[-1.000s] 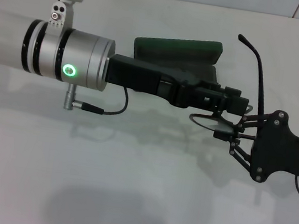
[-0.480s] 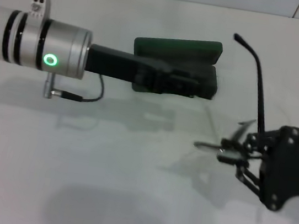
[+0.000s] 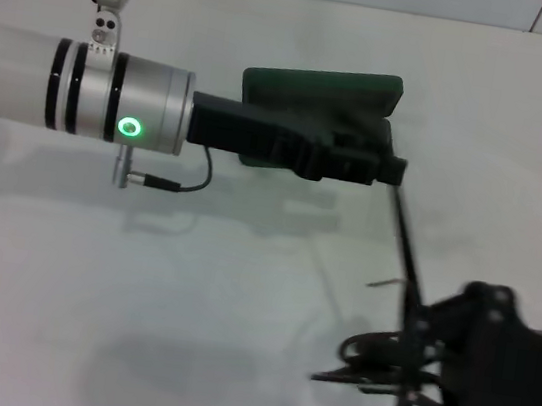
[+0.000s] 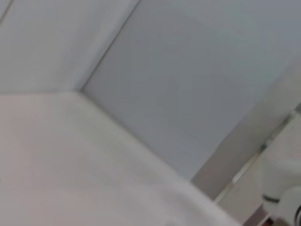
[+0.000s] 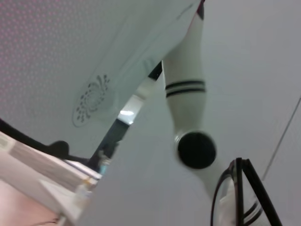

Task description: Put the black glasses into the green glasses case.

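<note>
Right claw [image 3: 369,368] grips black glasses [image 3: 402,244]; wrist view shows lenses.

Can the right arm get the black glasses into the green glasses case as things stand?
Probably not directly: the left gripper sits across the front of the open green glasses case, blocking the right gripper holding the black glasses.
</note>
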### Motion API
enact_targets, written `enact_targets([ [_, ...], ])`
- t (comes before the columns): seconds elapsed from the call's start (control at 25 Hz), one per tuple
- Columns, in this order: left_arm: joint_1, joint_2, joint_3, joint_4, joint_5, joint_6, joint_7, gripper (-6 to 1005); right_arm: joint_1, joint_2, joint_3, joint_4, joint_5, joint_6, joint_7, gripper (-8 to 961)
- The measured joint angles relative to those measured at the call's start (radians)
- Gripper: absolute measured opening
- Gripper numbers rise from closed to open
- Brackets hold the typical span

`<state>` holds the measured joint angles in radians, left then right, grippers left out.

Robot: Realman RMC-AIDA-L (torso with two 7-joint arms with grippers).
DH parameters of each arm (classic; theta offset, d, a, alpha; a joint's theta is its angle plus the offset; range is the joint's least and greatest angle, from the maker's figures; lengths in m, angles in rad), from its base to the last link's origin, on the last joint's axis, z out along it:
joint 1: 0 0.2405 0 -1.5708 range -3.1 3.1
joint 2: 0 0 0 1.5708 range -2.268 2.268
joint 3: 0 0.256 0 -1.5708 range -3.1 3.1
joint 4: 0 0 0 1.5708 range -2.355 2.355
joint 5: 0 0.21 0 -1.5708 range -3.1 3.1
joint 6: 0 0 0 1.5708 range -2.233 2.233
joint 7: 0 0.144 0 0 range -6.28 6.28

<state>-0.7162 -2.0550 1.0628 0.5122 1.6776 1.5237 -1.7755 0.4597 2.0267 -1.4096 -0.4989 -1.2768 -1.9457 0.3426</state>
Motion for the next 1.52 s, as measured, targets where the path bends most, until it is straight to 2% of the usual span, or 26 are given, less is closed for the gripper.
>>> enact_targets([
  [0.04, -0.001, -0.001, 0.0, 0.001, -0.007, 0.004, 0.007, 480, 0.054, 0.001, -0.043, 0.053, 0.019, 0.037, 0.045, 114],
  [0.24, -0.01, -0.004, -0.002, 0.005, -0.026, 0.067, 0.034, 480, 0.117, 0.001, -0.134, 0.15, 0.15, 0.136, 0.067, 114],
  [0.56, 0.005, -0.005, 0.0, 0.014, -0.083, 0.178, 0.121, 480, 0.087, 0.001, -0.154, 0.154, 0.205, 0.217, 0.069, 114],
  [1.08, -0.017, -0.004, 0.005, 0.014, -0.022, 0.185, 0.109, 479, 0.083, 0.001, -0.159, 0.15, 0.217, 0.247, 0.067, 114],
  [1.2, -0.005, -0.002, -0.051, 0.014, -0.042, 0.178, 0.118, 479, 0.085, 0.0, -0.162, 0.15, 0.205, 0.258, 0.059, 114],
  [1.32, 0.025, 0.001, -0.166, 0.014, -0.046, 0.165, 0.156, 479, 0.077, -0.001, -0.159, 0.136, 0.2, 0.324, 0.029, 114],
  [1.4, 0.049, 0.002, -0.238, 0.014, -0.046, 0.144, 0.189, 479, 0.05, 0.0, -0.156, 0.086, 0.205, 0.428, 0.011, 113],
  [1.52, 0.08, 0.007, -0.326, 0.014, -0.047, 0.119, 0.209, 478, -0.013, 0.0, -0.198, -0.072, 0.218, 0.66, 0.026, 115],
])
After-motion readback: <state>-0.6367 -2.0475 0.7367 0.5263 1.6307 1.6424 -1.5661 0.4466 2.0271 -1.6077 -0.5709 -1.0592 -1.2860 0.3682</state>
